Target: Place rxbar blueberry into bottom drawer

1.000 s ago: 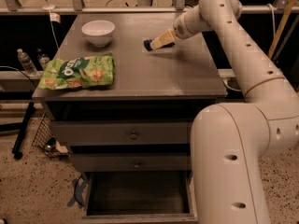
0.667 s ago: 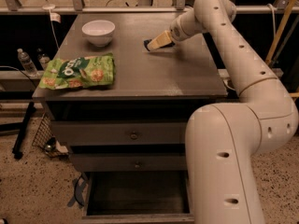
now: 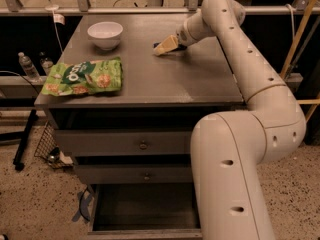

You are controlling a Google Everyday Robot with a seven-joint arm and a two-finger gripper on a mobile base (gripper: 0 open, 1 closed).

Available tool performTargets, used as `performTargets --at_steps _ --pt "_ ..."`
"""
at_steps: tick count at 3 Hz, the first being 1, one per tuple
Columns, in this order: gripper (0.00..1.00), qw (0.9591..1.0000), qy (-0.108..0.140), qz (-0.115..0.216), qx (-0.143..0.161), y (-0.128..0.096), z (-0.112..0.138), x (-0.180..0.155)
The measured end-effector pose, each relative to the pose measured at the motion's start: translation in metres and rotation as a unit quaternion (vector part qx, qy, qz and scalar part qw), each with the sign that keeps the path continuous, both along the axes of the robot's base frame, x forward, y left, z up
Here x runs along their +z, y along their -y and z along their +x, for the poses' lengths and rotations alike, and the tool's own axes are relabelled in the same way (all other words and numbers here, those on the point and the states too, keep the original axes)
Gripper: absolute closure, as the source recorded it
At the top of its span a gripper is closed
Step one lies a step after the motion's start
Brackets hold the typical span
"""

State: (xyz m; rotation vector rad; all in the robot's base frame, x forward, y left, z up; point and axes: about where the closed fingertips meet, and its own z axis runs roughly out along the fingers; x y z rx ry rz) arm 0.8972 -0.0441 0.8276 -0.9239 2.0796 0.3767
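The end effector is far out over the right half of the grey surface, tilted low with its pale tip pointing left and sitting right down at the top. A dark sliver shows tucked against it on the right. That looks like the rxbar blueberry, lying on the surface at the far side, mostly hidden. Whether the end effector is clamped on it or open, I cannot tell from here. The big cream arm sweeps in from the near right and arcs over the right edge of the cabinet.

On the left, a white bowl stands at the far end. A green chip bag lies flat nearer the front left corner, well apart from the bar. Down the front there are two shallow knobbed drawers, both shut. Below them, the bottom drawer is pulled out, with its dark interior showing. Water bottles stand off to the far left, beyond the cabinet.
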Motion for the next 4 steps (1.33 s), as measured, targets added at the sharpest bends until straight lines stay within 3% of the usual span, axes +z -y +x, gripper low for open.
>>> performTargets --at_steps 3,4 --pt "0.95 0.9999 -0.010 0.008 0.011 -0.0087 -0.0020 -0.0035" --pt "1.00 0.9999 -0.010 0.008 0.011 -0.0087 -0.0021 -0.0028"
